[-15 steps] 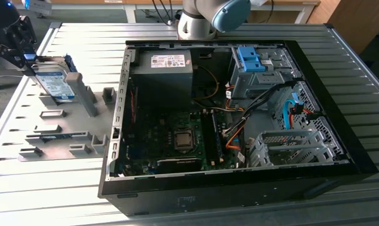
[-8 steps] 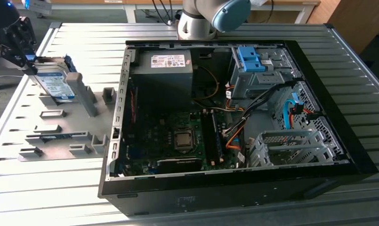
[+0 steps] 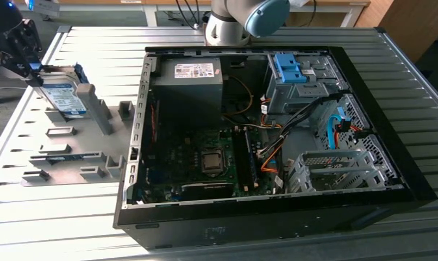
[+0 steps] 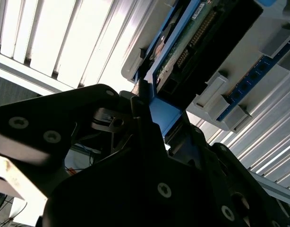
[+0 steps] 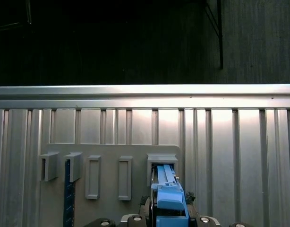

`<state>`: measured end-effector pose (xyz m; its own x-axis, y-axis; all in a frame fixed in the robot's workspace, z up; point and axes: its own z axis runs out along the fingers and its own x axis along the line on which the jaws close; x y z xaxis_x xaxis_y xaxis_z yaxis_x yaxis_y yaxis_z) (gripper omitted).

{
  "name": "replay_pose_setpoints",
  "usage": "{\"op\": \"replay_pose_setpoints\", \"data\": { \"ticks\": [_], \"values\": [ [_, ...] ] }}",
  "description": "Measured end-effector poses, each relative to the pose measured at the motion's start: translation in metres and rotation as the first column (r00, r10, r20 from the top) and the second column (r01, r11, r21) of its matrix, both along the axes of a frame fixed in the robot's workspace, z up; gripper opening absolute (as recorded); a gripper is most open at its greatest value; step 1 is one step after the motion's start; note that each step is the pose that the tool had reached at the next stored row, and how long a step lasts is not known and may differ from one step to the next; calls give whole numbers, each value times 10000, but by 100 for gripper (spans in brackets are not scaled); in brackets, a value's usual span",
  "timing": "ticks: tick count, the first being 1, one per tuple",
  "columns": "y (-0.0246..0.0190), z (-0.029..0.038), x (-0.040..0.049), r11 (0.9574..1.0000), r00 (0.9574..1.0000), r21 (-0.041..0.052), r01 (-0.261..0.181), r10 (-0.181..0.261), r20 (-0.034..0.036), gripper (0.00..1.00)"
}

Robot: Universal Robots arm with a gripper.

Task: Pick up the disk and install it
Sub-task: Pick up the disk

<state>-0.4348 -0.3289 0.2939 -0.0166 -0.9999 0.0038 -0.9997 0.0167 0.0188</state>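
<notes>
second wrist view puts the gripper with its jaws closed narrow on the blue rail at one end of the disk. the disk stands on edge in a grey holder on the fixture plate, on the worktop at the exterior view's left, well apart from the open computer case. to lift it well, i judge you should pull straight along the holder's slot, without twist, so the rails do not bind, with the grip square on the rail.

Arm reaches to exterior view's left — jaws clamped.
</notes>
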Motion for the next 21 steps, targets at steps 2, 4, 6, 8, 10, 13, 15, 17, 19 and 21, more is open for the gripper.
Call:
{"op": "replay_pose_setpoints", "data": {
  "ticks": [2,4,6,8,10,13,15,17,19,21],
  "values": [
    [0,3,0,10000,10000,-1,0,0,-1,36],
    [0,14,0,10000,10000,-2,0,0,-4,36],
    [0,20,0,10000,10000,0,0,0,1,36],
    [0,33,0,10000,10000,0,0,0,-1,36],
    [0,46,0,10000,10000,0,0,0,-1,36],
    [0,69,0,10000,10000,0,0,0,0,36],
    [0,87,0,10000,10000,0,0,0,-1,36],
    [0,106,0,10000,10000,0,0,0,0,36],
    [0,124,0,10000,10000,0,0,0,1,36],
    [0,143,0,10000,10000,0,0,0,0,36]
  ]
}}
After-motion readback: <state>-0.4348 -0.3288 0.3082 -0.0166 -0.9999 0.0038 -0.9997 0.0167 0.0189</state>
